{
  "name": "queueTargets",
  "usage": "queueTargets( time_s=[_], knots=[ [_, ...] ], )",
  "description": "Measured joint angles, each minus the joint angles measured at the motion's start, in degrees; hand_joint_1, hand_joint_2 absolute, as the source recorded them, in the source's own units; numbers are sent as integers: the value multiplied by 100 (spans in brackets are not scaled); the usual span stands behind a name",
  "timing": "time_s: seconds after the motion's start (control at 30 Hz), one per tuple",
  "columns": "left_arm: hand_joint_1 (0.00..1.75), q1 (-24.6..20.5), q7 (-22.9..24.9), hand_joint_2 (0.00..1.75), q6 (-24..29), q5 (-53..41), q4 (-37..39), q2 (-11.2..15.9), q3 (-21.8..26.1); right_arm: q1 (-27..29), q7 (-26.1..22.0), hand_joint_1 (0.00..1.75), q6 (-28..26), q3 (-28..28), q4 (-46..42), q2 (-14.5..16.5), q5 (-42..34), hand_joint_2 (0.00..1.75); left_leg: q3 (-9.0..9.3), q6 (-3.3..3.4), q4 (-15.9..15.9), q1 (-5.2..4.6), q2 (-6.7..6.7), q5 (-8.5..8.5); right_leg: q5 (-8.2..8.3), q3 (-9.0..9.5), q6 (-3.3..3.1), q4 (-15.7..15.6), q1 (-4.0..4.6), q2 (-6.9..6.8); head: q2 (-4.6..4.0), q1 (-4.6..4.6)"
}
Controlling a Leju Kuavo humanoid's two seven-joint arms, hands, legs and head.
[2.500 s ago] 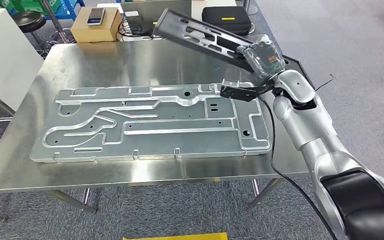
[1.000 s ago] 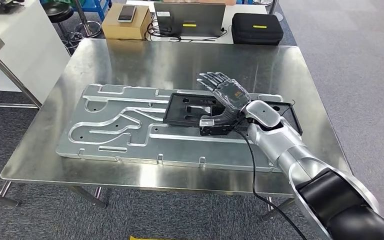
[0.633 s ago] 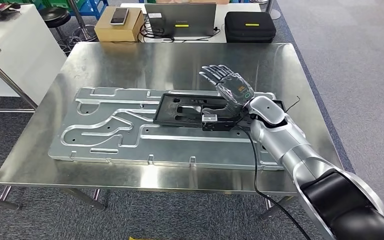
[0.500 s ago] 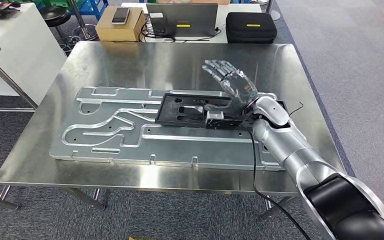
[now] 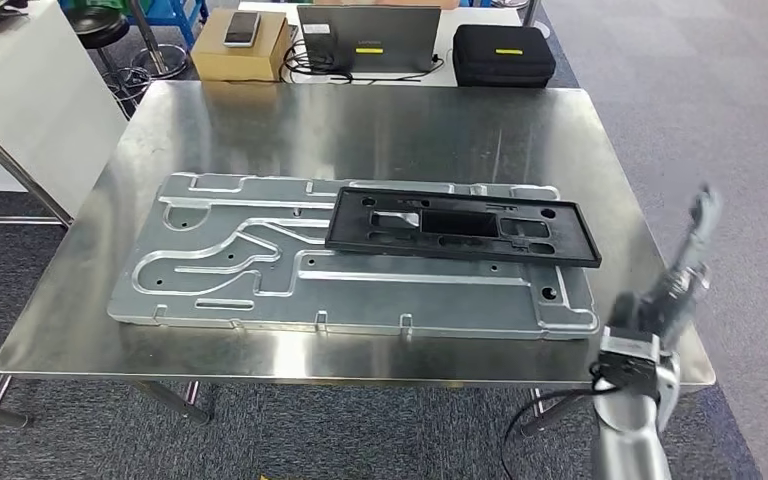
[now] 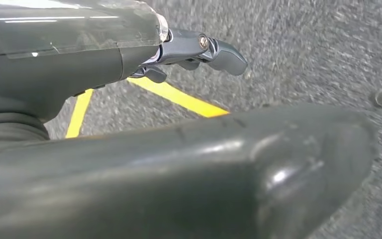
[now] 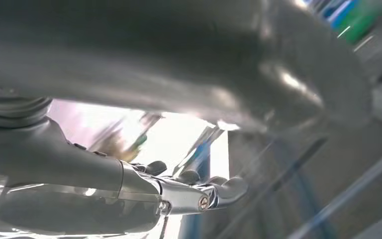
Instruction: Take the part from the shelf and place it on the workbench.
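Head view: the black part [image 5: 460, 224] lies flat on the grey machined plate [image 5: 260, 270], which rests on the steel workbench [image 5: 360, 120]. My right hand [image 5: 682, 275] is off the bench's right edge, well apart from the part, blurred, fingers extended and holding nothing. Left wrist view: my left hand [image 6: 129, 45] hangs over grey floor with yellow tape [image 6: 179, 97], fingers loosely apart, holding nothing.

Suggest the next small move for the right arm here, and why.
Probably just lower the right hand to the robot's side. The black part already lies flat on the silver plate on the workbench, and the hand holds nothing.
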Motion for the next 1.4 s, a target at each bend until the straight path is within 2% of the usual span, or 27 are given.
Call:
queueTargets(
  time_s=[0.07,0.17,0.2,0.27,0.33,0.37,0.4,0.43,0.53,0.57,0.6,0.67,0.7,0.73,0.77,0.83,0.87,0.9,0.93,1.0,1.07,1.1,1.17,1.23,1.33,1.37,1.4],
  knots=[
    [0,-7,-7,0,8,3,-1,-5,7,524,-19,0,-69,-490,-263,170,-131,0,-2,-38,33,-26,42,-16,200,264,-43,-509,34,-28,0,0],
    [0,-26,-27,0,12,36,-7,-3,31,1049,-27,0,-47,-1070,-509,313,-305,0,-2,-123,45,-29,85,-12,306,257,-107,-577,30,25,0,1],
    [0,-26,-31,0,11,51,-9,-4,41,1146,-27,0,16,-1228,-549,330,-318,0,-24,-160,100,-26,75,-87,348,235,-142,-593,11,40,0,0],
    [0,-27,-34,0,10,75,-10,-5,69,1268,-22,0,206,-1544,-582,340,-263,0,-156,-231,519,-1,25,-498,441,161,-196,-621,-21,55,0,-1],
    [0,-37,-35,0,11,98,-11,-7,106,1351,-16,0,401,-1855,-575,340,-133,0,-344,-279,1241,38,-7,-1028,526,50,-207,-615,-21,63,0,-1],
    [0,-43,-35,0,15,109,-11,-8,119,1382,-16,0,480,-1996,-557,340,-59,0,-368,-295,1504,56,-9,-1186,574,-13,-199,-611,-21,65,0,-1],
    [0,-47,-35,0,25,114,-11,-11,128,1400,-17,0,546,-2123,-528,340,12,0,-290,-304,1567,72,-9,-1238,624,-80,-187,-605,-22,68,0,-2],
    [0,-51,-35,0,35,119,-11,-15,132,1407,-18,0,603,-2239,-493,340,72,0,-95,-305,1401,86,-10,-1195,678,-147,-172,-599,-24,75,0,-2],
    [0,-96,-39,0,56,127,-11,-26,139,1401,-21,0,757,-2547,-340,343,220,0,832,-251,122,86,-40,-897,849,-297,-92,-587,-24,89,0,-1],
    [0,-112,-42,0,56,130,-11,-32,140,1385,-21,0,806,-2648,-267,350,278,0,996,-219,-140,69,-52,-836,906,-316,-52,-595,-22,87,0,-1],
    [0,-122,-46,0,55,132,-11,-37,143,1365,-21,0,854,-2746,-176,361,353,0,1039,-183,-237,48,-63,-801,961,-321,-11,-608,-23,84,0,-1],
    [0,-111,-49,0,52,133,-11,-47,155,1326,-19,0,942,-2943,50,401,519,0,966,-99,-225,24,-51,-682,1078,-328,72,-668,-40,86,0,0],
    [0,-109,-48,0,50,132,-11,-51,162,1317,-19,0,991,-3041,176,440,603,0,911,-55,-235,25,-35,-602,1049,-357,104,-662,-53,86,0,1],
    [0,-106,-48,0,48,131,-11,-56,168,1298,-18,0,1051,-3141,310,491,690,0,837,-7,-249,29,-15,-515,893,-405,132,-579,-64,84,0,2],
    [0,-105,-49,0,44,127,-11,-63,171,1259,-18,0,1120,-3248,472,551,786,0,746,29,-262,37,6,-424,612,-475,153,-376,-71,82,0,2],
    [0,-100,-50,0,38,120,-11,-77,174,1155,-14,0,1261,-3475,846,695,986,0,566,72,-255,21,37,-283,-66,-604,186,324,-76,78,0,3],
    [0,-96,-50,0,37,118,-11,-84,175,1108,-7,0,1308,-3586,1031,779,1070,0,476,74,-245,11,48,-217,-253,-628,198,685,-74,78,0,3],
    [0,-93,-49,0,37,117,-11,-91,178,1068,20,0,1355,-3693,1209,878,1161,0,384,72,-226,0,54,-155,-281,-590,203,928,-72,78,0,3],
    [0,-88,-46,0,37,116,-11,-98,180,1012,62,0,1406,-3796,1398,981,1265,0,288,63,-198,-6,63,-101,-186,-469,201,994,-65,78,0,2],
    [0,-87,-38,0,36,103,-11,-120,184,833,151,0,1511,-4043,1963,1153,1533,0,116,33,-122,-10,85,-17,75,67,160,524,-40,70,0,2],
    [0,-97,-25,0,33,73,-11,-151,185,616,151,0,1513,-4357,2753,1251,1794,0,7,-12,-40,-18,101,44,16,693,75,-325,3,41,0,2],
    [0,-101,-16,0,31,54,-11,-162,185,532,154,0,1457,-4542,3206,1282,1917,0,-18,-43,-17,-13,104,79,-67,872,32,-614,26,28,0,1],
    [0,-94,0,0,28,17,-11,-170,184,428,275,0,1283,-4917,4214,1311,2141,0,-43,-121,-18,1,105,164,-96,933,-45,-814,49,18,0,1],
    [0,-71,10,0,29,-5,-11,-174,184,390,418,0,1128,-5175,5055,1317,2279,0,-105,-198,71,26,72,40,29,845,-128,-842,33,7,0,2],
    [0,-48,13,0,29,-10,-11,-181,183,341,455,0,1022,-5341,5768,1317,2347,0,-327,-293,869,85,7,-772,236,608,-201,-848,19,22,0,1],
    [0,-53,13,0,29,-10,-11,-180,183,324,474,0,1013,-5381,5935,1317,2356,0,-381,-319,1220,103,0,-967,304,515,-198,-838,21,27,0,1],
    [0,-59,14,0,29,-14,-11,-180,183,303,544,0,1036,-5428,6090,1316,2361,0,-377,-343,1474,119,-2,-1020,371,415,-190,-822,22,30,0,1]
  ],
)
